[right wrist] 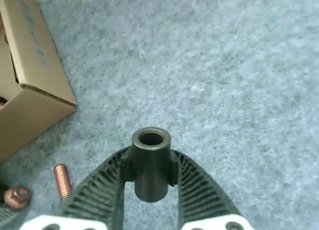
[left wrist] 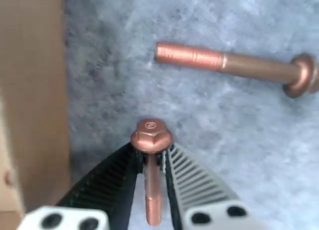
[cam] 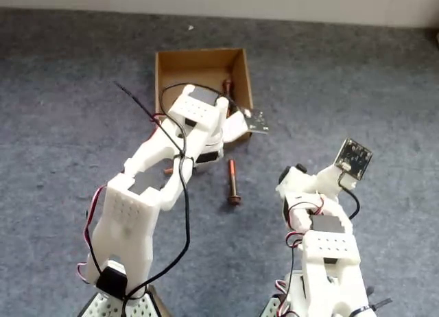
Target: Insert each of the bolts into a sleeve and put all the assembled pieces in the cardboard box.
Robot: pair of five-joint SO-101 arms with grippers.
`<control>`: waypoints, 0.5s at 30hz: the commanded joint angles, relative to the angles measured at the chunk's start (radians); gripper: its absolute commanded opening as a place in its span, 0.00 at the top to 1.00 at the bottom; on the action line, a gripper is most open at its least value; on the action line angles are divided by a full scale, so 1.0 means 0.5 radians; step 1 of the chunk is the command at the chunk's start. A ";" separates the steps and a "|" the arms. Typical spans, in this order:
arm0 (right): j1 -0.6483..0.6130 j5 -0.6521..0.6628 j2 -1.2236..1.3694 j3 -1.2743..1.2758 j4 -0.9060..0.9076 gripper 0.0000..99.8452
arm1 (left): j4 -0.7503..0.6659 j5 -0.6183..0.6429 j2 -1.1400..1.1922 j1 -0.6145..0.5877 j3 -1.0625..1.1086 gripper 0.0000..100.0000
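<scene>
Left claw (left wrist: 152, 151) clamps a bolt (left wrist: 151, 136); right claw (right wrist: 150, 158) clamps a sleeve (right wrist: 151, 168); cardboard box (cam: 199, 52) holds one coppery piece (cam: 227, 88).

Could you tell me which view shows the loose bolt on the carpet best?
Left wrist view: the loose bolt lies close, thread and head clear. The high view shows it whole, farther off.

No text, number or sign can be read. The cardboard box (right wrist: 35, 60), upper centre in the high view, carries faint bluish print on its outer wall in the right wrist view, too blurred to read. The hex head of 1 bolt (left wrist: 153, 185) bears a raised mark, indecipherable.
</scene>
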 commanded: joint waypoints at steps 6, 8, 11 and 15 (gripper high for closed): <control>0.011 -0.003 -0.081 0.054 -0.044 1.00 | 0.040 0.190 -0.815 0.005 0.428 0.99; 0.008 0.000 -0.081 0.054 -0.044 1.00 | -0.028 0.252 -1.014 0.002 0.606 0.99; -0.060 0.153 -0.081 0.054 -0.044 1.00 | -0.206 0.377 -1.355 -0.002 0.928 0.99; -0.226 0.350 -0.081 0.054 -0.044 1.00 | -0.534 0.534 -1.873 -0.002 1.432 0.99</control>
